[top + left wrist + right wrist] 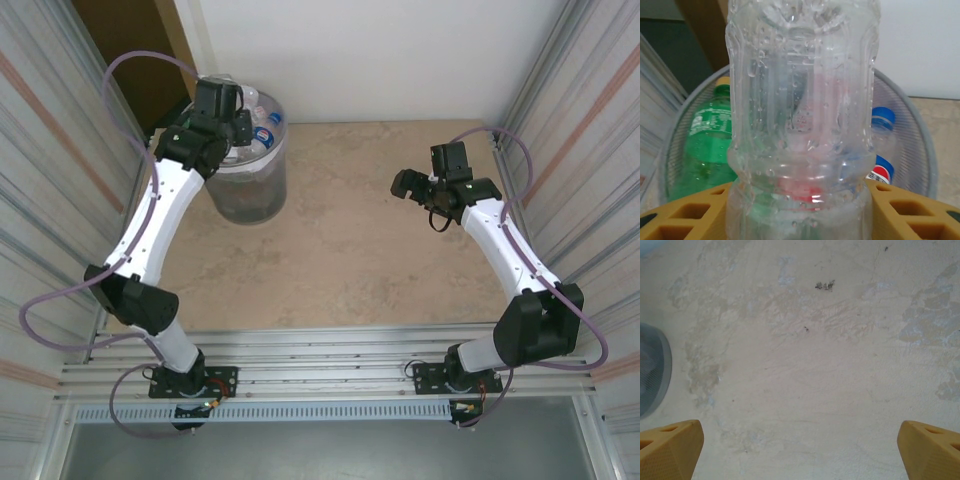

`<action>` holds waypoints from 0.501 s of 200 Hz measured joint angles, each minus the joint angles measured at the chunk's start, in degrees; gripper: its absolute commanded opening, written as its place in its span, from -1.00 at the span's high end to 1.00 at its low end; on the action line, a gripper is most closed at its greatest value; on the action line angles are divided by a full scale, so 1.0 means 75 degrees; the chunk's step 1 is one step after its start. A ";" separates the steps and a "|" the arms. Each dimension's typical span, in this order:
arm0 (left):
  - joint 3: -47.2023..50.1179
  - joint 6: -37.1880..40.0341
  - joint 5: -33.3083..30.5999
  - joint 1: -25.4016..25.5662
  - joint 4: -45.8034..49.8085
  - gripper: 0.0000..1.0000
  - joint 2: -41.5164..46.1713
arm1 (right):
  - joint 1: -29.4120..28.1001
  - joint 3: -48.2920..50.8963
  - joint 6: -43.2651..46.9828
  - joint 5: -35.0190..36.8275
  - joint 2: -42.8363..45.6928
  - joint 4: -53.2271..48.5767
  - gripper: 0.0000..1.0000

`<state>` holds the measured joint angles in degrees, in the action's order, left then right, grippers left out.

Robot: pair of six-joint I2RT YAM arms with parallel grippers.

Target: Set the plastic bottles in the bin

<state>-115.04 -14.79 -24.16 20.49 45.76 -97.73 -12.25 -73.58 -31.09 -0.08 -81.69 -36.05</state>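
Now we see the left gripper clamped on a clear plastic bottle just above the bin, which holds a green bottle and a blue-capped bottle, while the right gripper hangs spread wide over the table.

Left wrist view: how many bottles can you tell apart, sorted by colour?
Clear bottle, held in the left gripper: 1
Green bottle, in the bin: 1
Blue-capped bottle, in the bin: 1
Total: 3 told apart; more may lie hidden behind the held one.
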 measured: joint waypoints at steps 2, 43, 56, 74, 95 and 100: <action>-0.0044 -0.0012 -0.0020 -0.0017 0.0020 0.09 -0.0029 | 0.0000 0.0000 0.0000 -0.0003 0.0000 0.0000 -0.95; -0.0924 -0.0090 -0.0137 -0.0356 0.0361 0.04 -0.0804 | 0.0000 0.0000 -0.0044 -0.0143 0.0000 0.0000 -0.95; -0.1105 -0.0128 -0.0137 -0.0455 0.0452 0.01 -0.1029 | 0.0000 0.0000 -0.0052 -0.0172 0.0000 0.0000 -0.95; -0.1250 -0.0157 -0.0134 -0.0560 0.0574 -0.04 -0.1268 | 0.0000 0.0000 -0.0052 -0.0178 0.0000 -0.0003 -0.95; -0.1425 -0.0195 -0.0119 -0.0644 0.0682 -0.27 -0.1527 | 0.0000 0.0000 -0.0052 -0.0192 -0.0003 -0.0006 -0.95; -0.1460 -0.0221 -0.0102 -0.0676 0.0691 -0.29 -0.1577 | 0.0000 0.0000 -0.0052 -0.0195 -0.0006 -0.0006 -0.95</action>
<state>-125.99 -16.45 -24.93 15.42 50.94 -109.56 -12.25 -73.58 -31.48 -1.54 -81.73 -36.10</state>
